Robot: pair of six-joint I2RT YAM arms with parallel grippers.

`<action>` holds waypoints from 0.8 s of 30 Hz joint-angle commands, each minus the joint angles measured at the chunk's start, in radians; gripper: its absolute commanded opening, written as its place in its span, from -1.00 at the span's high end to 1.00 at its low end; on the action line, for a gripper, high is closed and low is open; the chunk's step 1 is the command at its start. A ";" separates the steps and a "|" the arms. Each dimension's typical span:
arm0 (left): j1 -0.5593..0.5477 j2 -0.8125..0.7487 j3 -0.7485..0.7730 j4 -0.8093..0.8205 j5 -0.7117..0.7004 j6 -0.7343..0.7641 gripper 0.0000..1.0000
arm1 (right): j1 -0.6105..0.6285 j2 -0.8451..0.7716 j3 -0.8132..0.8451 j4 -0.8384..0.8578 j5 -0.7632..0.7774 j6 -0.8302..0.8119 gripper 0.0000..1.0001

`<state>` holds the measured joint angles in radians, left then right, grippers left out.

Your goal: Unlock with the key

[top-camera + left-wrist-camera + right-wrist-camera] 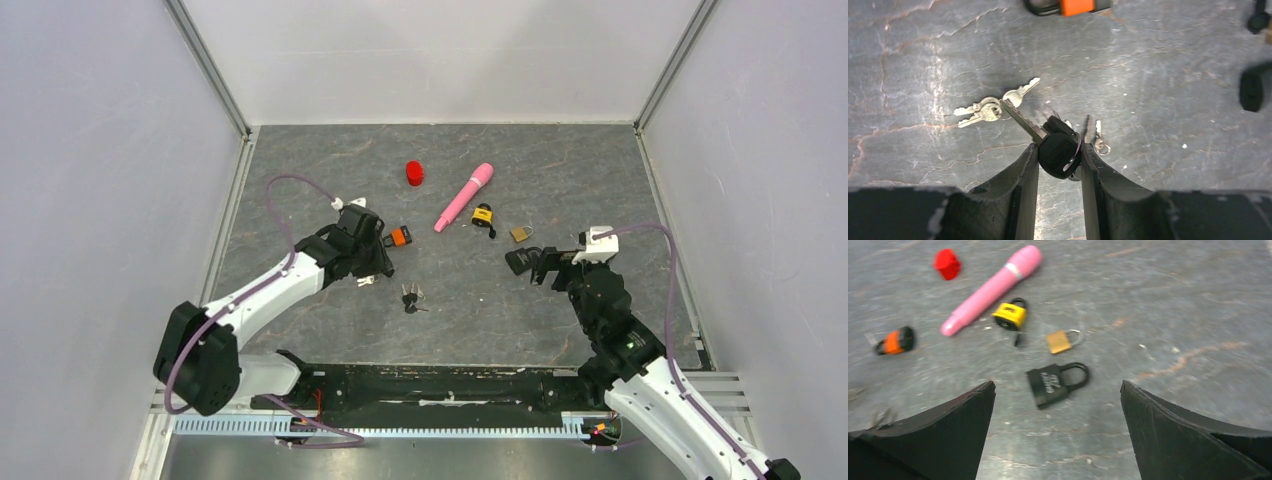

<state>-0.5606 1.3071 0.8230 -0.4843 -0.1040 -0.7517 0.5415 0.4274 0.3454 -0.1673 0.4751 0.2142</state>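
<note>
We overlook the whole table [560, 300] from high behind the arm bases. Wrist views sit close above it, facing outward. All three seemingly share the orange padlock [399, 237], blurred at the left wrist frame's top.

orange padlock [1077, 6]: cut by top edge | dark shape [1254, 92], right: unidentifiable

Grey, veined stone-look tabletop [585, 180], enclosed by plain pale lavender walls [100, 150] with slim aluminium corner rails [210, 68].
</note>
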 commanded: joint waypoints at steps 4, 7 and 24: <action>-0.023 -0.152 0.090 0.088 0.087 0.264 0.96 | 0.003 0.111 0.105 0.159 -0.356 0.010 -0.96; -0.025 -0.198 0.109 0.111 0.125 0.376 0.95 | 0.002 0.206 0.177 0.159 -0.443 0.049 -0.96; -0.027 -0.343 0.014 0.341 0.593 0.750 0.96 | 0.054 0.626 0.357 0.514 -0.778 0.499 -0.83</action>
<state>-0.5804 0.9726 0.8528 -0.2062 0.3191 -0.1116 0.5632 1.0058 0.6575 0.1879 -0.1967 0.5823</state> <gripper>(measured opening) 0.388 0.922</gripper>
